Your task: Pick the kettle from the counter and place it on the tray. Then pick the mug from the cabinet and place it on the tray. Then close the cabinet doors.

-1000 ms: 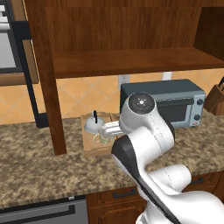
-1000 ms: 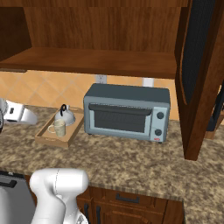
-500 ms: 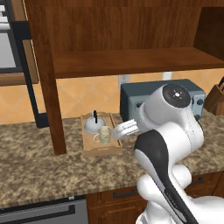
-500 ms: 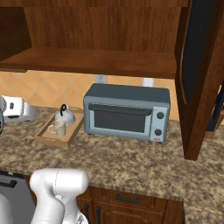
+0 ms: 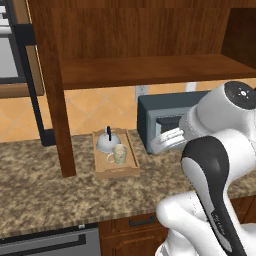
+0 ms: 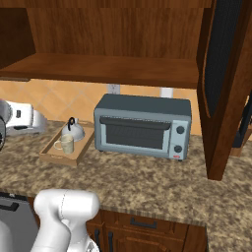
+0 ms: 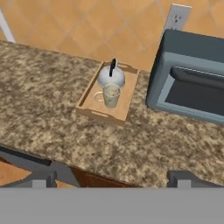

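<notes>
Left base view shows the arm swung further right than a second ago, its wrist now at centre right, before the toaster oven (image 5: 165, 125). Hand view: gripper (image 7: 111, 177) at the bottom edge, fingers spread wide, empty. Kettle (image 7: 111, 77) and mug (image 7: 111, 95) sit together in the tray (image 7: 89, 94) on the counter (image 7: 39, 105), left of centre. One cabinet door (image 6: 224, 88) stands open at right.
</notes>
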Controlling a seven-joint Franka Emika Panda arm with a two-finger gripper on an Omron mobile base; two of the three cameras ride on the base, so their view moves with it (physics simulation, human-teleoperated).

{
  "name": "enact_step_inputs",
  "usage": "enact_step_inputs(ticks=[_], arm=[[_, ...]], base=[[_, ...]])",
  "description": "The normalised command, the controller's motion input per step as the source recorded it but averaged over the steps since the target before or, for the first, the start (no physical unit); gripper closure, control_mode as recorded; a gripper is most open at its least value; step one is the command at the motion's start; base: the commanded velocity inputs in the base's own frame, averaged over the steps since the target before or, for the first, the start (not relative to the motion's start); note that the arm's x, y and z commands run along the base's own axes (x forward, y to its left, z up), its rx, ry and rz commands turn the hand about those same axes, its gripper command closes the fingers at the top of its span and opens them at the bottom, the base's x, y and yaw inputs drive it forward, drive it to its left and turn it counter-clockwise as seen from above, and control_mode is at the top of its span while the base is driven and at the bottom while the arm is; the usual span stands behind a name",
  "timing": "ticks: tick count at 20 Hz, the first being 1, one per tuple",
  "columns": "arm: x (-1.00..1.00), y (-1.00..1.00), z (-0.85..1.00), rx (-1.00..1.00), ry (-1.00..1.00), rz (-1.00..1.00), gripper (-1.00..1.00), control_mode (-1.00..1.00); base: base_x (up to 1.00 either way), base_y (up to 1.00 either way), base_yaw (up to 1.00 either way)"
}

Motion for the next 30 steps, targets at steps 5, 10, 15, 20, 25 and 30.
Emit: enact_step_inputs(ticks=[5, 10, 15, 20, 25, 30], arm=[[-0.18, -0.5, 0.26, 0.11, -0.18, -0.38, -1.0, -1.0], [-0.08, -0.44, 0.19, 0.16, -0.35, -0.41, -1.0, -1.0], [-0.13, -0.63, 0.27, 0.27, -0.34, -0.22, -1.0, -1.0], [-0.11, -0.7, 0.3, 0.33, -0.3, -0.2, -1.0, -1.0], [-0.26, -0.61, 0.37, 0.39, -0.19, -0.22, -1.0, -1.0], [-0.43, -0.52, 0.29, 0.37, -0.18, -0.22, -1.0, -1.0]], base=[[0.0, 0.0, 0.0], [0.0, 0.0, 0.0], [0.0, 0.0, 0.0], [0.0, 0.0, 0.0], [0.0, 0.0, 0.0], [0.0, 0.0, 0.0]])
